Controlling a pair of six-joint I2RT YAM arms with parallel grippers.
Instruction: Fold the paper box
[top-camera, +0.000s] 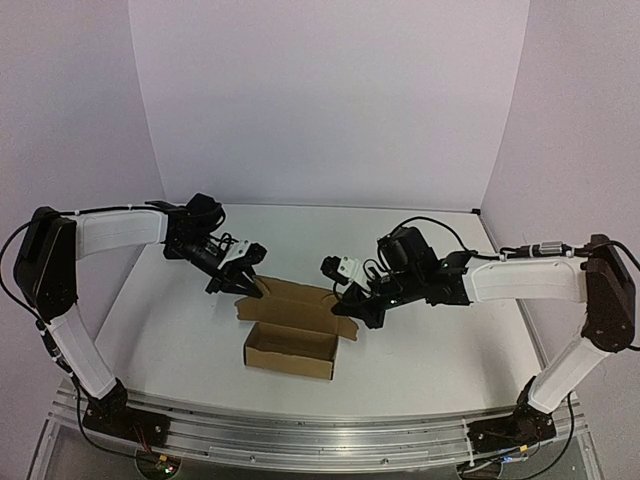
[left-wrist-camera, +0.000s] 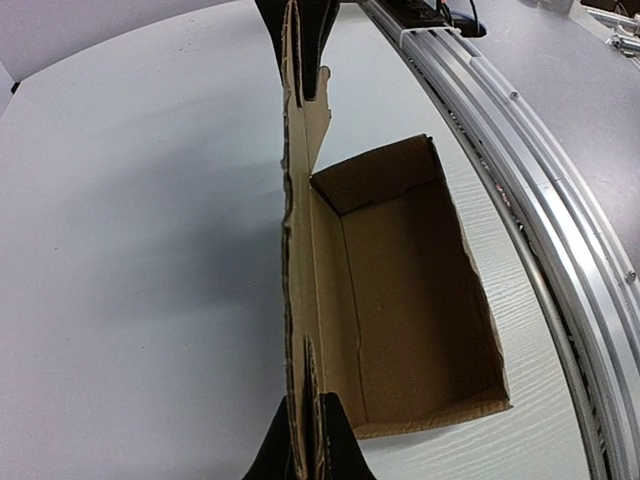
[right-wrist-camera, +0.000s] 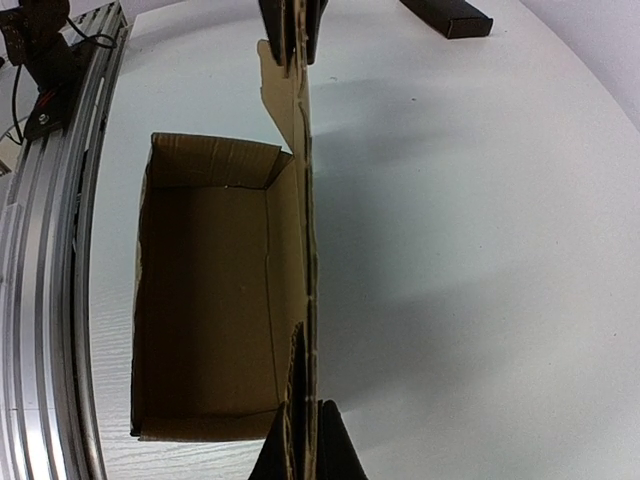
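The left arm (top-camera: 120, 232) reaches in from the frame's left and the right arm (top-camera: 520, 282) from its right, wrists tipped downward. Both pairs of jaws are clamped on opposite ends of the upright lid flap of the paper box (top-camera: 290, 352), which sits brown and open-topped on the surface (top-camera: 430, 350) at lower centre.

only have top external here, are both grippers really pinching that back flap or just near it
Observer: Left wrist view shows the left gripper shut on the back flap of the paper box, cardboard between its fingers.
Operator: and the right one
Observer: Right wrist view shows the right gripper shut on the flap's other end.
Operator: anything i cant see
Observer: A black block lies on the table on the flap's outer side, apart from the box.
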